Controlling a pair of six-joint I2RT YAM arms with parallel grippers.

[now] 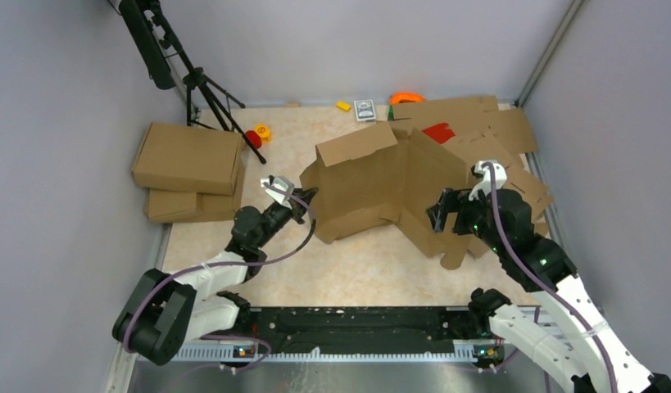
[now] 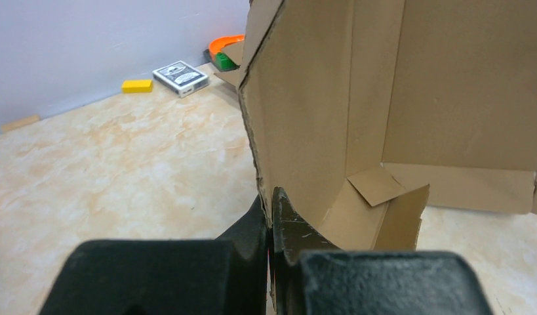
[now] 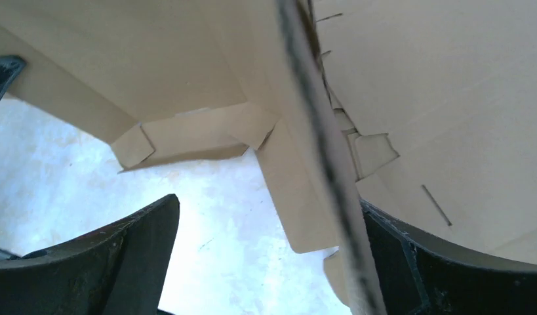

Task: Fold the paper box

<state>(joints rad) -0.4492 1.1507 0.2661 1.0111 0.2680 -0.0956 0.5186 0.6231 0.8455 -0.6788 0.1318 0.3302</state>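
Your paper box sits in the middle of the table, half raised: its wide panels stand tilted and the small corner flaps are not yet tucked. Its right end rests against the heap of flat cardboard sheets at the far right.

Your left gripper is clenched on the box's left side wall, and the wrist view shows the cardboard edge pinched between the two fingers. Your right gripper stands spread wide at the box's near right corner. A cardboard edge runs between its fingers, close to one of them, but nothing is squeezed.

I judge you are mid-fold, raising the side walls, with most of the job ahead. For the next move, keep the left pinch as the anchor and have the right fingers close on that edge, or push it inward so the wall stands upright.

No printing shows on the box. The deck of cards at the far edge carries a dark printed pattern, too small to read. Two finished boxes are stacked at the far left.
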